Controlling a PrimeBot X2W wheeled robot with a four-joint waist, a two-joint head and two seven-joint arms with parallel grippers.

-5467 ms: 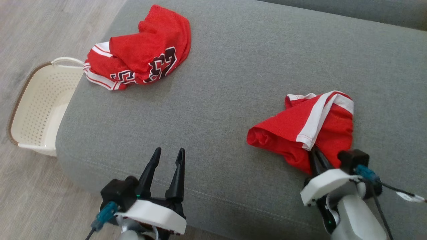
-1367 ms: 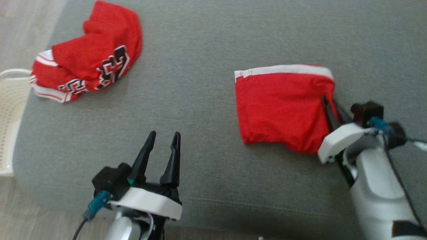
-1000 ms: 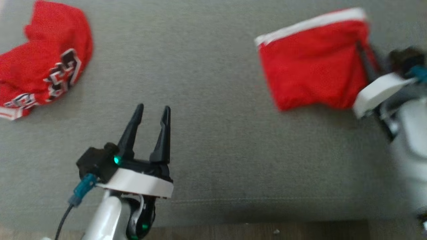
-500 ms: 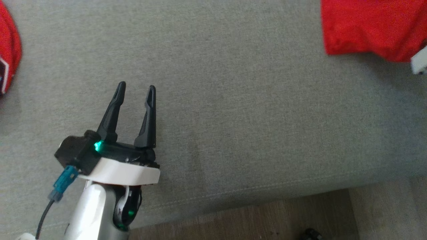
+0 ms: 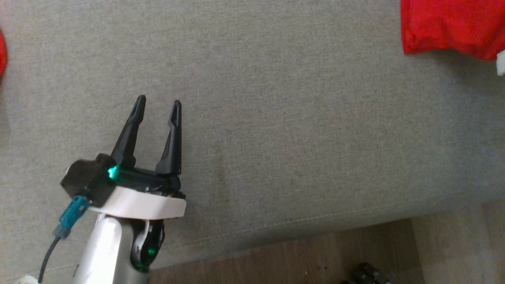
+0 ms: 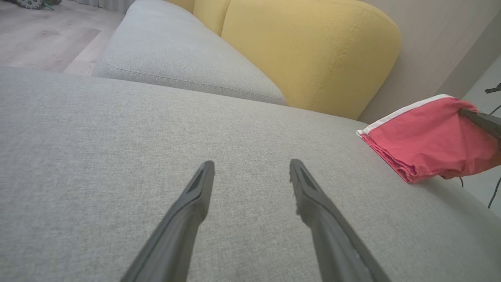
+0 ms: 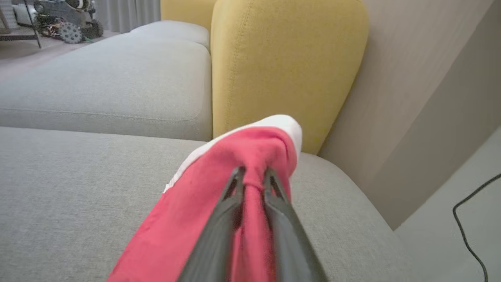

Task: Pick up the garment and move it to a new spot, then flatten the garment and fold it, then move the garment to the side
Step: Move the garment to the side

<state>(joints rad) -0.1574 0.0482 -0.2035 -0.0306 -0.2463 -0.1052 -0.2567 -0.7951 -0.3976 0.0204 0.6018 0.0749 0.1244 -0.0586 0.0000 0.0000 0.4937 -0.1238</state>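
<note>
The garment (image 5: 453, 27), red cloth with a white band, lies on the grey sofa seat (image 5: 276, 118) at the head view's top right corner. My right gripper (image 7: 254, 171) is opening around a bunched edge of the garment (image 7: 219, 184), lifting that edge off the seat. The left wrist view has the garment (image 6: 426, 137) at the right, with one dark right finger (image 6: 481, 119) in its far corner. My left gripper (image 5: 158, 101) hovers open over bare cushion, well left of the garment. Nothing lies between the tips of the left gripper (image 6: 251, 163).
A yellow back cushion (image 7: 282, 58) stands just behind the garment, beside a beige wall. The seat's front edge and the wood floor (image 5: 296, 256) run along the bottom of the head view. A black cable (image 7: 469, 219) lies on the floor. Another red garment (image 5: 1, 51) peeks in at the left edge.
The head camera has swung, pushing the other red garment to the left edge and the held garment to the top right corner. The garment went from crumpled to loosely folded. My left gripper stays open.
</note>
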